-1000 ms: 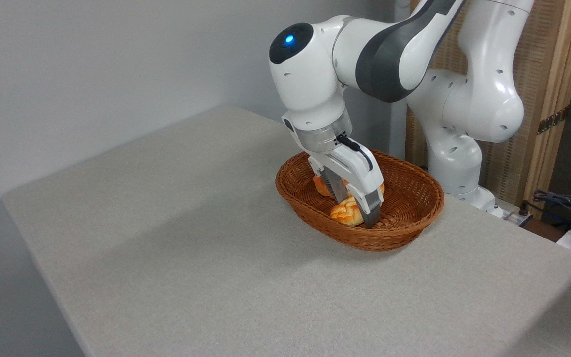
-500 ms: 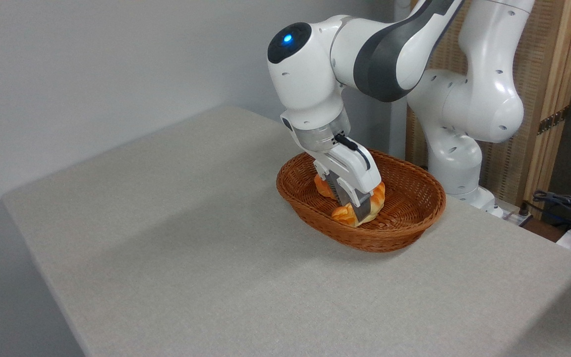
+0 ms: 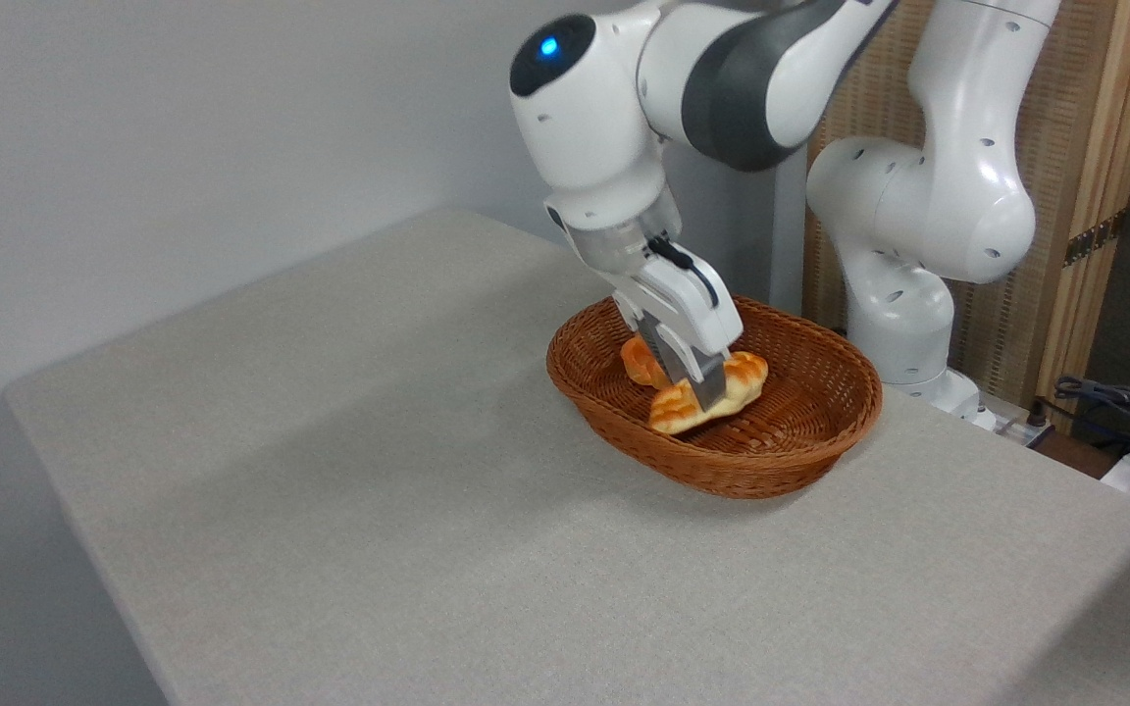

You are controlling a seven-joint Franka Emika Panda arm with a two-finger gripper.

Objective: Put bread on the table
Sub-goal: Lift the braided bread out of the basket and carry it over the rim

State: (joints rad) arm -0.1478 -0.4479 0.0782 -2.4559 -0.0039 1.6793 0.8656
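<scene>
Hand is gripping bread mid-length inside the basket; a drooping end is risking catching the rim, knocking it loose short of the desk.

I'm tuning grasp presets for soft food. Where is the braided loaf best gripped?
At mid-length, from above, fingers across its narrow width: the bread is long with pointed ends, and the gripper holds it so, inside the basket.
</scene>
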